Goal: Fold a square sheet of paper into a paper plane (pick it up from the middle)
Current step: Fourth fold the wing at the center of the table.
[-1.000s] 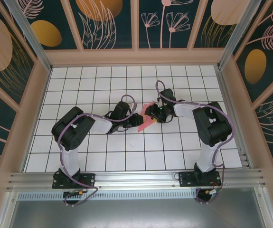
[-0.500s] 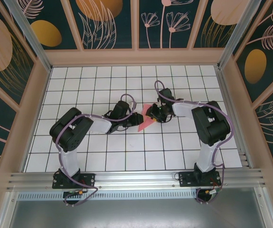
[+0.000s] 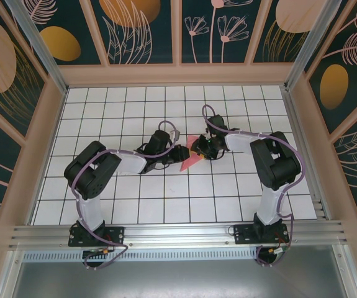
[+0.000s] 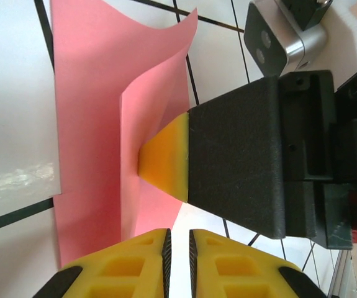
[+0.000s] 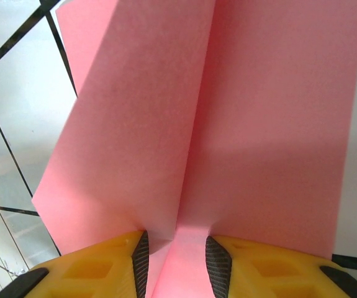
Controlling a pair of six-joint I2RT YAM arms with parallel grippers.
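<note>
The pink sheet of paper lies partly folded near the middle of the white tiled table, between the two arms' tips. One flap rises off the flat part along a crease.

The right gripper is at that crease. Its own camera shows the yellow fingers partly spread, one on each side of the ridge, with pink paper filling the gap between them. I cannot tell whether they squeeze it. From the left wrist, one of these fingers shows from the side, its yellow tip pressed against the raised flap, while the flap hides the other.

The left gripper has its fingers drawn almost together, leaving only a thin slit. It sits at the near edge of the paper, which passes beside one finger, and I cannot tell whether any paper is in the slit.

From above, both grippers meet over the sheet, the left one just beside its left edge. The curl of the flap shows plainly from the wrist cameras.
</note>
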